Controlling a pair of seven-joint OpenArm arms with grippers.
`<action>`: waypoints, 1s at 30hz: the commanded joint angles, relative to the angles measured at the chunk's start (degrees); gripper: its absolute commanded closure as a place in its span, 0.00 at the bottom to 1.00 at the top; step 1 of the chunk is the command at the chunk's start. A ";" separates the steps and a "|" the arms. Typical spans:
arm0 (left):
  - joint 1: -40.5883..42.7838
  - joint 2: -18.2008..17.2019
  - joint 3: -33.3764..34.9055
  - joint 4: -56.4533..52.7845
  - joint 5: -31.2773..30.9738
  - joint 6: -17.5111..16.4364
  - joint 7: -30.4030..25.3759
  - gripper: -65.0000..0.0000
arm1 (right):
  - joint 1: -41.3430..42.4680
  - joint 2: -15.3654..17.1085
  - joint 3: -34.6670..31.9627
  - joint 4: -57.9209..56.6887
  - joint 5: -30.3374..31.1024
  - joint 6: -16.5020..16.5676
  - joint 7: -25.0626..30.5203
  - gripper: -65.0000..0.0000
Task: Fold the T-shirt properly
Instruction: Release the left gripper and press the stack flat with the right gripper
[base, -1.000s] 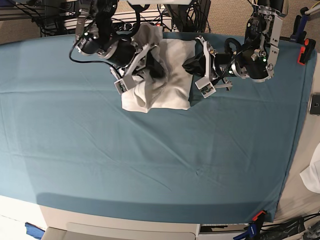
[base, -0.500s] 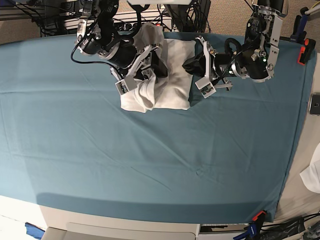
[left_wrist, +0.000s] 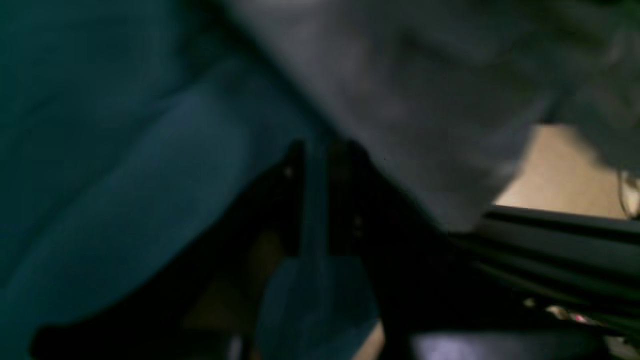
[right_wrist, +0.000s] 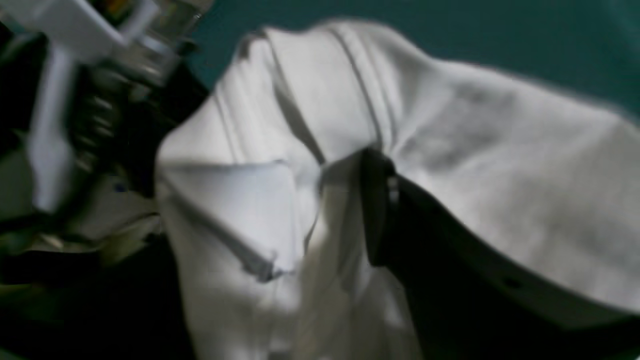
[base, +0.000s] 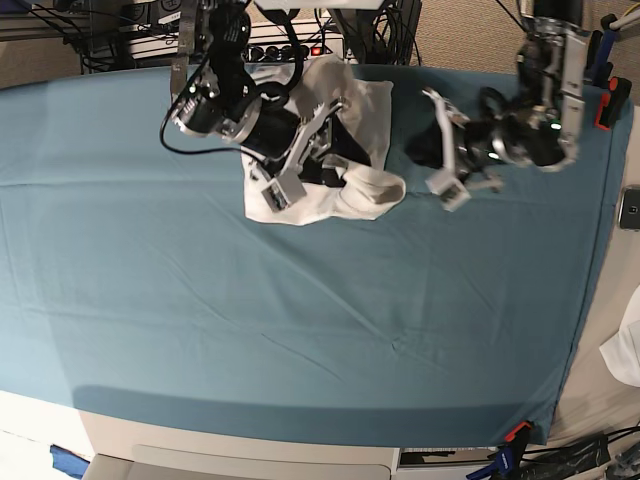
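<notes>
While left pincer (base: 447, 170), grip unclear, has backed off T-shirt (base: 365, 110), right pincer (base: 305, 150) opened over it.

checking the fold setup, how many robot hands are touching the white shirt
1: the right hand is in the T-shirt folds at the far table edge. The left hand is apart, above the teal cloth.

Left gripper (base: 447, 160) drawn back off the T-shirt (base: 352, 150), shirt's near corner now flopped outward, right gripper (base: 305, 150) raised
</notes>
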 joint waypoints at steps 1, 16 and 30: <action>-0.44 -0.96 -1.77 1.05 -2.01 -0.20 -0.85 0.85 | 1.29 -0.28 -0.20 1.01 0.20 0.37 2.25 0.62; -0.44 -2.38 -13.53 1.05 -6.14 -0.22 -0.87 0.85 | 3.54 -0.28 -0.50 0.94 -5.07 1.18 3.19 0.62; -0.28 -2.40 -13.53 1.03 -6.10 -0.22 -0.52 0.85 | 3.41 -0.31 -5.22 0.96 3.34 4.28 -0.57 0.62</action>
